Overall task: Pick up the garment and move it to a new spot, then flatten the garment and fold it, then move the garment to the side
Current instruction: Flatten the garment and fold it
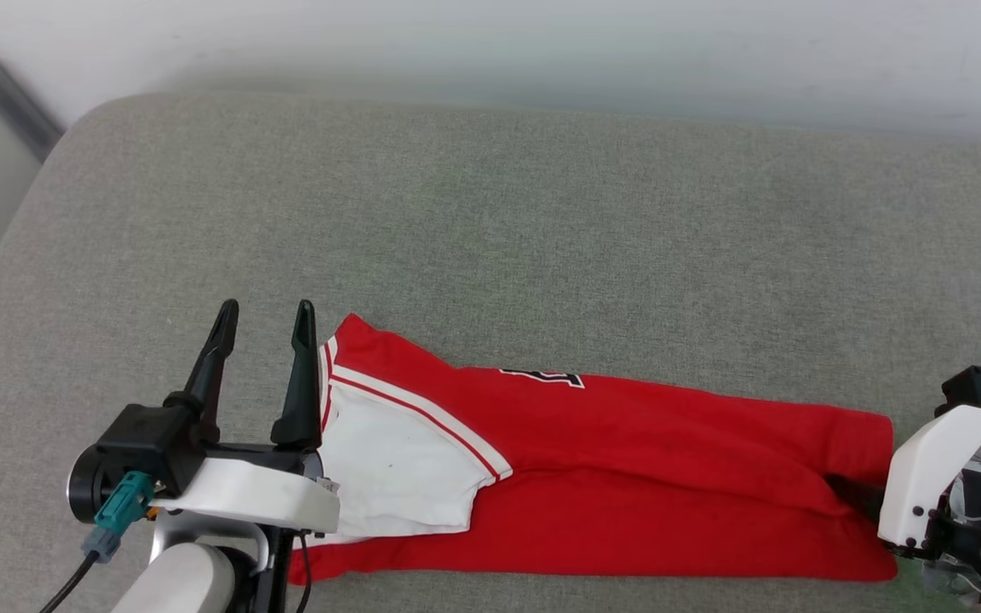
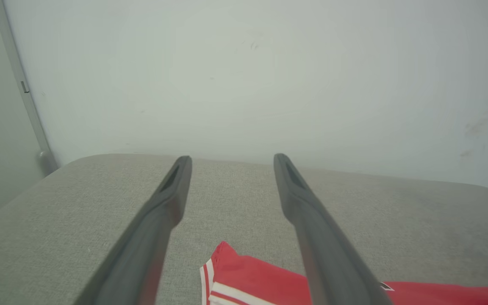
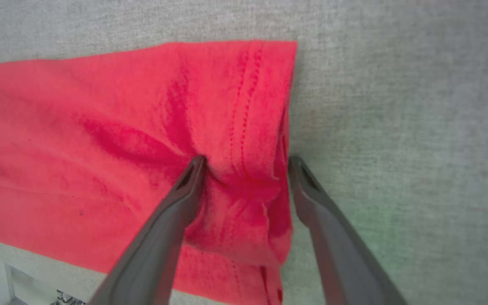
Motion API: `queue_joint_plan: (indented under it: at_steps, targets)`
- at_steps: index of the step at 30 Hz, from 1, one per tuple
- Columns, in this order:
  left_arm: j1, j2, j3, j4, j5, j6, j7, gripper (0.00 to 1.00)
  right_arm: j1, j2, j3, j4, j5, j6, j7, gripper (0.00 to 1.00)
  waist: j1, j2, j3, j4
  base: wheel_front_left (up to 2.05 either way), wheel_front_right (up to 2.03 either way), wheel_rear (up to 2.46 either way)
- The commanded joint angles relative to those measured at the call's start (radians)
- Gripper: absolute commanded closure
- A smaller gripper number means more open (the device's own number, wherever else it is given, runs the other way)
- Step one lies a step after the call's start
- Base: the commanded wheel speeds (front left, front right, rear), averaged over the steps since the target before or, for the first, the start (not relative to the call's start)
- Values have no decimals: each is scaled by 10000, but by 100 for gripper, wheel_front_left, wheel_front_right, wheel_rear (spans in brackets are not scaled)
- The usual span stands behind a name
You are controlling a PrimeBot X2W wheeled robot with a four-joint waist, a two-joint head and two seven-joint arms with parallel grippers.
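Folding looks like the step in hand: red jersey T-shirt (image 1: 627, 477) lying on the grey cushion (image 1: 490, 213) near its front edge, already doubled lengthwise into a long strip, white sleeve (image 1: 388, 468) on top at the robot's left end, hem (image 3: 265, 106) at the right end, a sliver of black-and-white lettering (image 1: 542, 376) peeking at the far fold. Left end effector (image 1: 267, 306) spread wide, holding nothing, raised just beside the sleeve end with both fingers off the cloth. Right end effector (image 3: 247, 160) also wide apart, nothing gripped, straddling the hem: one finger dimpling the red fabric, the other just off the hem edge on the cushion. To do it well: sink the right deeper before closing, to catch every layer of the hem and not just the top one. Drop the left onto the shoulder corner, pinching sleeve and body together to stop the sleeve sliding out. Lift low and evenly, keep the strip lightly taut, carry one end over the other, match the edges, then release. Likely risk: dragging the whole strip instead of folding it, or bunching at the dimple.
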Motion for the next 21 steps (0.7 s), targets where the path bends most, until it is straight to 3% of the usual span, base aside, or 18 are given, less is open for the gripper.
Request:
queue_joint_plan:
  at_steps: [1,2,14,21]
  targets:
    - [129,-36,-5,31,48,-20,-65,0,395,399,263,499,76,0,256,95,0,0,-72,-18,0,0,0]
    - [147,-36,-19,56,96,-26,-65,0,325,403,281,521,121,0,233,100,0,0,-144,-45,0,0,0]
    - [747,81,-340,289,118,83,196,0,10,-331,370,-194,269,-1,-259,100,0,0,-1308,-739,0,0,0]
    - [1052,141,-403,288,10,175,337,0,348,-593,-942,-636,9,-1,-12,100,0,0,-1546,-1221,0,0,0]
